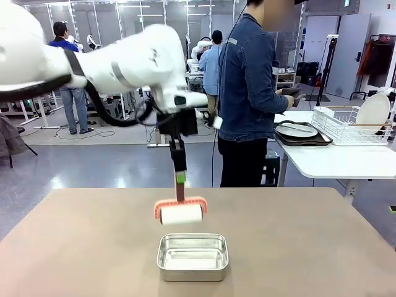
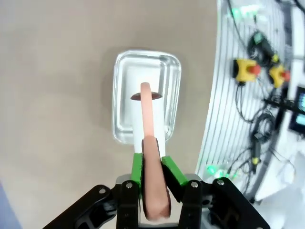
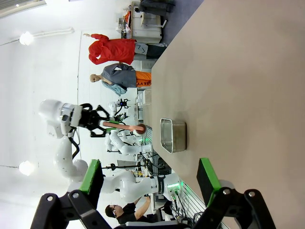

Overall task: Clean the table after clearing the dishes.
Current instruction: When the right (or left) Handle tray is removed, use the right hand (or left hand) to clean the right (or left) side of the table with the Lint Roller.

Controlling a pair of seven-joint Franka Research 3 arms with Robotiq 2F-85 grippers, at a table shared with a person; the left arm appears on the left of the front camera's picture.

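Counting outward, we saw one steel pan point(image 1: 192, 257) on the tan table point(image 1: 309, 241), one lint roller point(image 1: 180, 212) just above it clenched in our left gripper point(image 1: 180, 178), our right gripper point(image 3: 149, 171) released, and two white plates point(image 1: 297, 130) beyond, one on a tray point(image 1: 309, 142), one in a rack point(image 1: 344, 127).

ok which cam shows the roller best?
Front view: the whole roller hangs side-on from the left claw above the pan. Left wrist view sees mostly its handle; right wrist view shows it small, distant.

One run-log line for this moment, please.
left pincer: shut on lint roller, over steel pan, off table | right pincer: open | dishes: on side table
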